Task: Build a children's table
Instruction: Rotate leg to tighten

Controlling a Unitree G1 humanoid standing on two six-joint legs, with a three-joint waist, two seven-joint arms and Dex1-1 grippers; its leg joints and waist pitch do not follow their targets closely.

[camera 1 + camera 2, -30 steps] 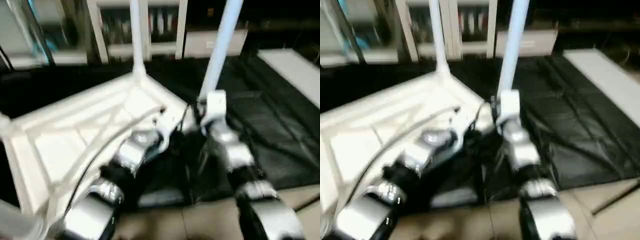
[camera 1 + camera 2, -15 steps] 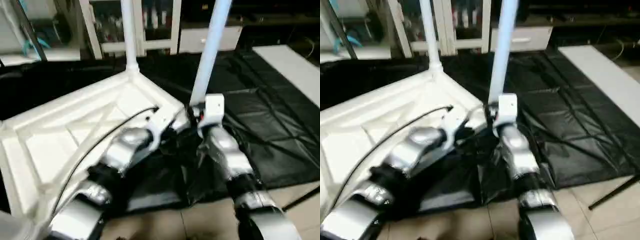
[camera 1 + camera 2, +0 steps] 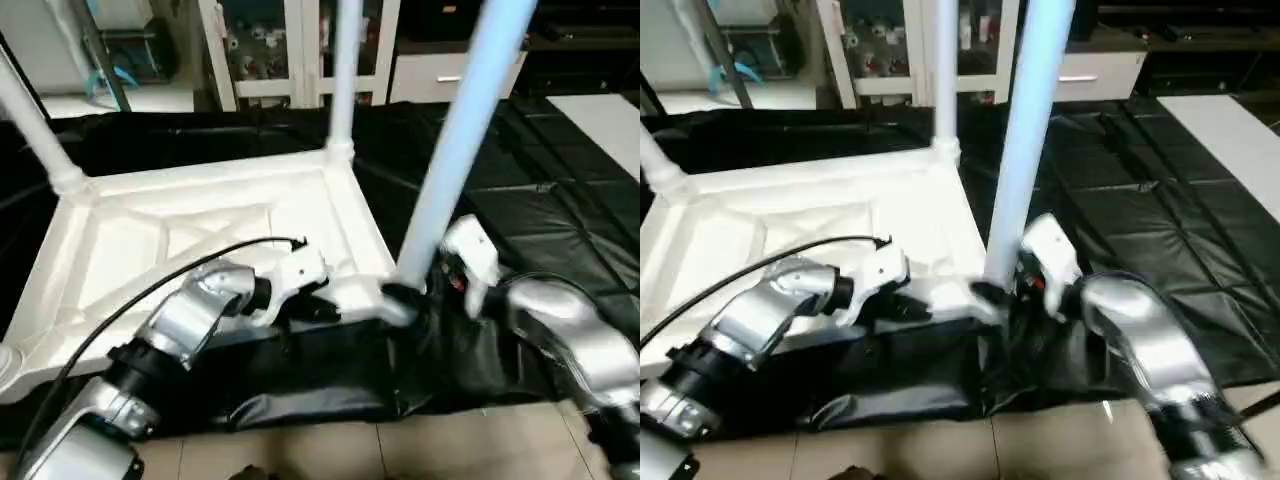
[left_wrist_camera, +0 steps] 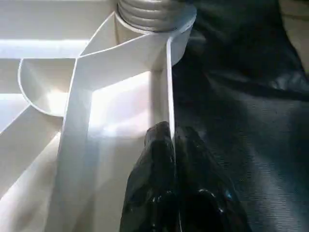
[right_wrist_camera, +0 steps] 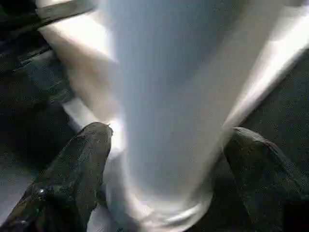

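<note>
left gripper (image 4: 173, 140) pinching tabletop (image 3: 200, 215) rim

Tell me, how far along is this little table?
Done: three legs stand upright in the upturned tabletop, two far legs and a near leg.
In hand: the left gripper pinches the tabletop's rim; the right gripper straddles the near leg's base, jaws apart.
Left: the fourth corner is at the picture's edge, so its leg is uncertain. Then comes flipping the table.
</note>
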